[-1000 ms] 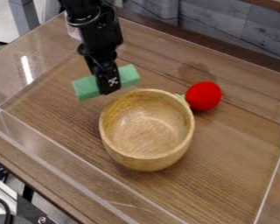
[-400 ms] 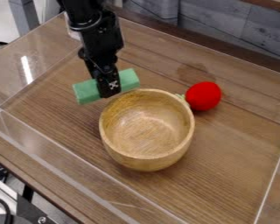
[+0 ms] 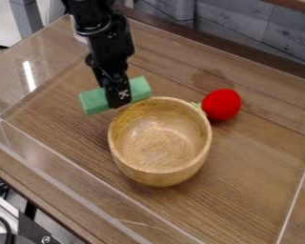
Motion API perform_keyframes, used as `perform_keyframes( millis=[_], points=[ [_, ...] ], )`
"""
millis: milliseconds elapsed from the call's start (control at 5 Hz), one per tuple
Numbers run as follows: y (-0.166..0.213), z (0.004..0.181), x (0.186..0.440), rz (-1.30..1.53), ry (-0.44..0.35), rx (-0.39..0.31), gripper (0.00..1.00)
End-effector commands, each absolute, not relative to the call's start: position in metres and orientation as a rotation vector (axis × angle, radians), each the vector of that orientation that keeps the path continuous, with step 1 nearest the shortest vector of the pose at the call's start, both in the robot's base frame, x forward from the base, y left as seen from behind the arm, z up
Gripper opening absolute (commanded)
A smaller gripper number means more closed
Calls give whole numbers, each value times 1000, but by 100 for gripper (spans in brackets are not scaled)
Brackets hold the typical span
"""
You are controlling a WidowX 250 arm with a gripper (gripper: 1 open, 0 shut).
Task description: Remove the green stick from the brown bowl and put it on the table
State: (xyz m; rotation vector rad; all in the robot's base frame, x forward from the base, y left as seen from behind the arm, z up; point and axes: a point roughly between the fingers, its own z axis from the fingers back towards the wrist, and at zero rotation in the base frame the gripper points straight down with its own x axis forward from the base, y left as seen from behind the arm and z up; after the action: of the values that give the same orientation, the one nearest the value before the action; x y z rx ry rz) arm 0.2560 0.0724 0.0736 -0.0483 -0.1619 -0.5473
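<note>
The hand (image 3: 117, 92) is now gripping the green stick (image 3: 100, 99) slightly lower than a second ago, outside the brown bowl (image 3: 159, 141); it is seemingly hovering just above the worktop (image 3: 66, 133), so only lowering and releasing are remaining.

Black robot arm (image 3: 96, 36) above the bowl (image 3: 159, 142), with bulky angular segments and small pale markings.

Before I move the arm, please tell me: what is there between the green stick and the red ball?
In the camera view, only bare tabletop and the bowl's upper rim show between the green stick and the red ball.
</note>
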Motion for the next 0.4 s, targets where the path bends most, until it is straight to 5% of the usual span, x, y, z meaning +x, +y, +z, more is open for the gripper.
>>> perform_keyframes(
  millis=[0, 200],
  points=[
    [76, 78, 259, -541, -178, -29, 0],
    [89, 80, 253, -521, -179, -28, 0]
  ],
)
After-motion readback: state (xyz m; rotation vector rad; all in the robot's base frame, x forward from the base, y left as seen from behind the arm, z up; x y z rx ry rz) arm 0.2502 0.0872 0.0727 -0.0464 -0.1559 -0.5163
